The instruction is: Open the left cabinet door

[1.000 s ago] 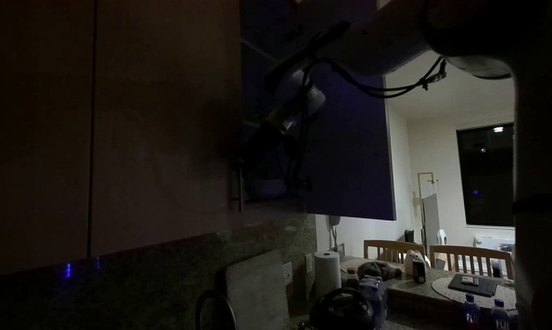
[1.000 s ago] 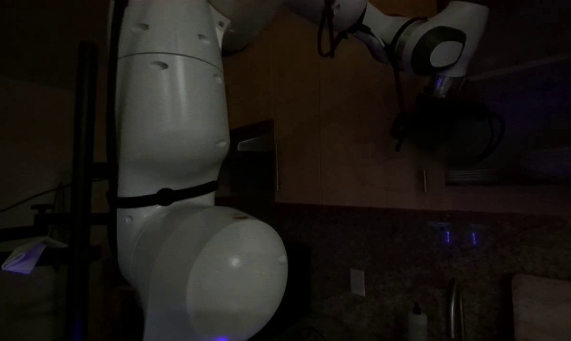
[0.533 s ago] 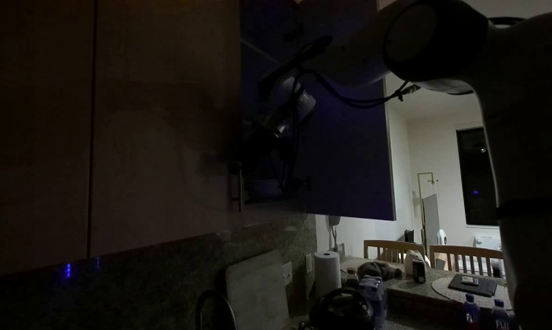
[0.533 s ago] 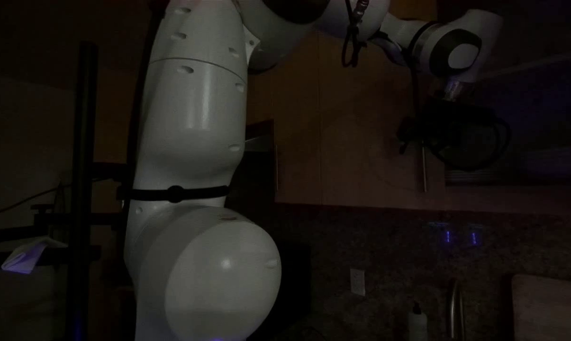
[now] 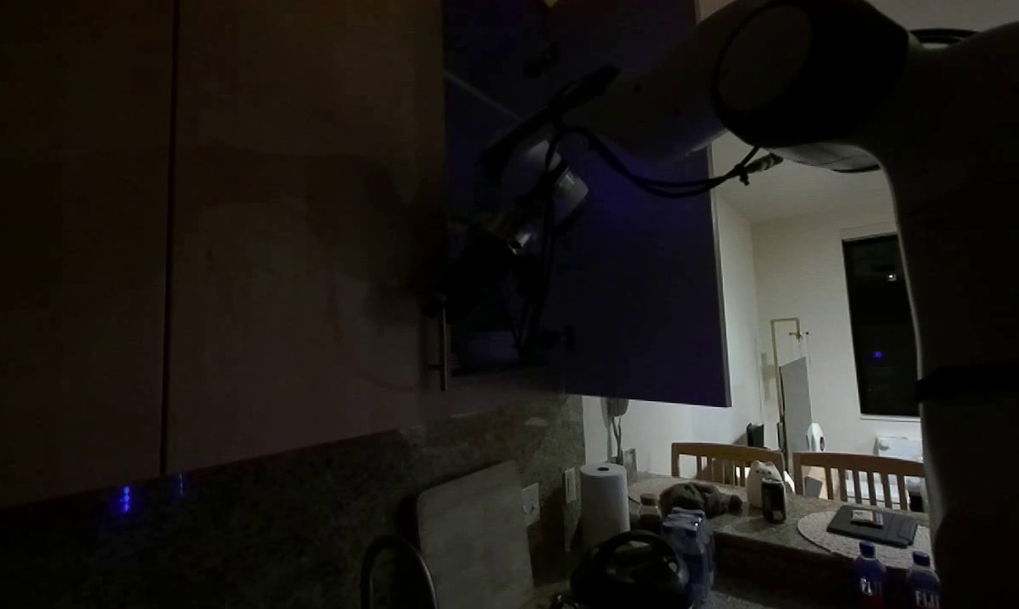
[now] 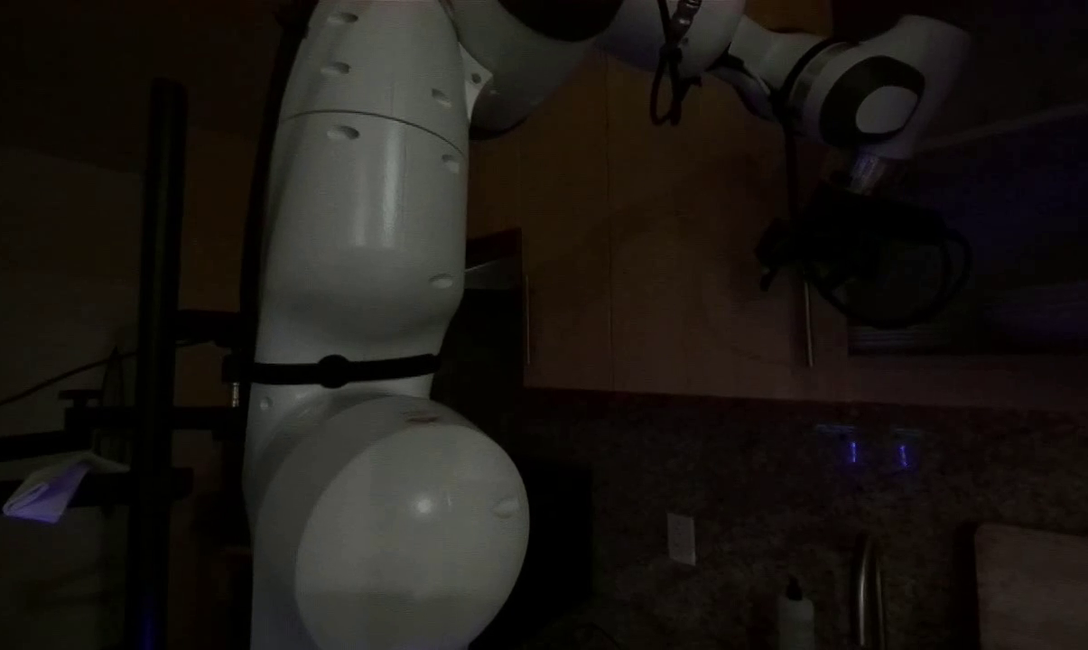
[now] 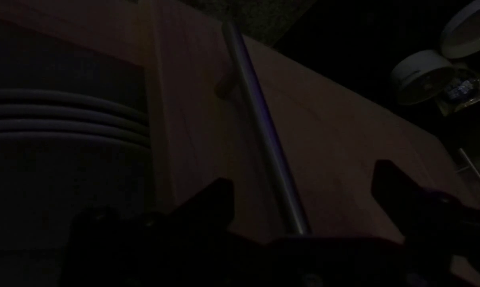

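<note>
Standing well apart in the wrist view, the two fingers [image 7: 395, 187] of the gripper [image 7: 303, 177] are flanking a silver bar handle [image 7: 259, 115], with a gap showing on either side of the bar. One end of the handle is running out of sight behind the gripper's body; whether those two are touching, I cannot tell. In both exterior views, low light is reducing the gripper to a dark mass at the handle's upper end. The left cabinet door [image 7: 327, 131], carrying this handle near one long edge, is sitting flush with the adjoining brown panel [image 5: 69, 254] across a narrow seam. Past its handle edge, stacked dishes [image 7: 64, 123] are resting in the dark cabinet interior [image 7: 64, 59]. Beyond, a blue-grey door panel [image 5: 644, 296] is standing swung outward. Below, a faucet [image 6: 869, 587] is rising between a pump bottle [image 6: 795, 623] and a leaning board [image 6: 1049, 587]. Farther back, a paper-towel roll [image 5: 604, 503] is standing upright near a wall outlet [image 5: 570, 486]. Farthest off, wooden chairs [image 5: 729, 461] and a dark window [image 5: 877, 330] are showing.
</note>
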You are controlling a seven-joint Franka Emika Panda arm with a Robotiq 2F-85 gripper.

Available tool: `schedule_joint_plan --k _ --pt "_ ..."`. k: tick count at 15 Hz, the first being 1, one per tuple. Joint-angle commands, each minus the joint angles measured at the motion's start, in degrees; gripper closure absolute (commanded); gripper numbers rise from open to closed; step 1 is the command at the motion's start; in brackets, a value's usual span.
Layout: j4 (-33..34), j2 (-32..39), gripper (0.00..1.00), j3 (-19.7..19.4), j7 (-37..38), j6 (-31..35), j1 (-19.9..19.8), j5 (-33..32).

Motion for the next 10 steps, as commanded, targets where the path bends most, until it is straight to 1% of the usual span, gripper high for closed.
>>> schedule_joint_plan --k 1,7,10 --pt "-7.1 -4.7 0.00 2.2 0.5 8.2 0.0 4.0" --pt "-14.8 -8.7 0.00 4.1 2.2 18.5 1.5 6.8" --pt "-17.4 -10.4 0.00 5.0 4.1 21.3 2.1 6.6"
